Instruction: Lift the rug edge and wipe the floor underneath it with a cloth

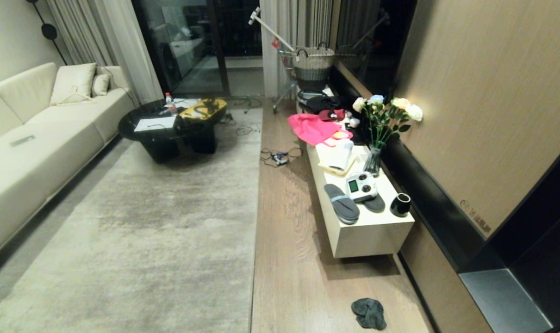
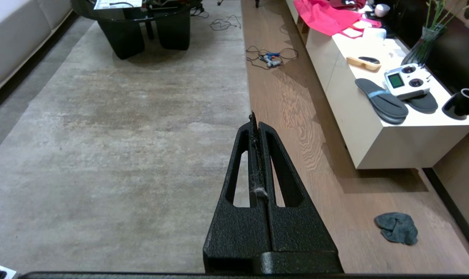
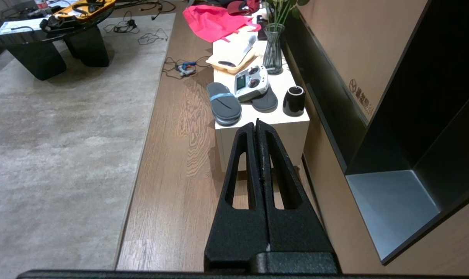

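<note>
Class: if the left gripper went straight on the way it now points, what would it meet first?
Probably the rug near its edge, where it borders the floor. The shut left gripper points there, though depth is unclear.

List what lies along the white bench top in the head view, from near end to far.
Black cup and grey slippers, white remote controller, glass vase of roses, pink bag.

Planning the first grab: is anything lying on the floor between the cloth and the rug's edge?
Nothing visible does. The cloth lies alone on bare floor, with open planks between it and the rug edge. The white bench stands further back, off that path.
</note>
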Available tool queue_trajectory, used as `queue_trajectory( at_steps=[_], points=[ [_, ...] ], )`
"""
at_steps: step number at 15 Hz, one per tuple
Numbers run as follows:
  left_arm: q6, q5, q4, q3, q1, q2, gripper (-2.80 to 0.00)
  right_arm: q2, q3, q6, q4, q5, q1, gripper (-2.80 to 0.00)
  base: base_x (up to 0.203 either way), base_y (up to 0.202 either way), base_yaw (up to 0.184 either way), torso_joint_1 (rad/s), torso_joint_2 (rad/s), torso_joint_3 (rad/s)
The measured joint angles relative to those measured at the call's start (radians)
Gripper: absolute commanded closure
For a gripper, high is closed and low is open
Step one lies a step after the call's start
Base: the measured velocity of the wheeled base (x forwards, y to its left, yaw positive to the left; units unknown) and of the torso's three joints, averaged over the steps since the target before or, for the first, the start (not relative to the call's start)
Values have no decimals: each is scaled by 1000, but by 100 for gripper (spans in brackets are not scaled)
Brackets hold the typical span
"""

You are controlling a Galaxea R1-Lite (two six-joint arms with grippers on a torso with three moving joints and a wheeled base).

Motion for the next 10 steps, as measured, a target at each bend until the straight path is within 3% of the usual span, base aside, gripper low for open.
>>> queue_trajectory(
  at_steps=[10],
  points=[
    [0,0,-1,0,0,0,0,0,0,-1,0,0,0,0,0,0,0,148,-335,-187]
  ],
)
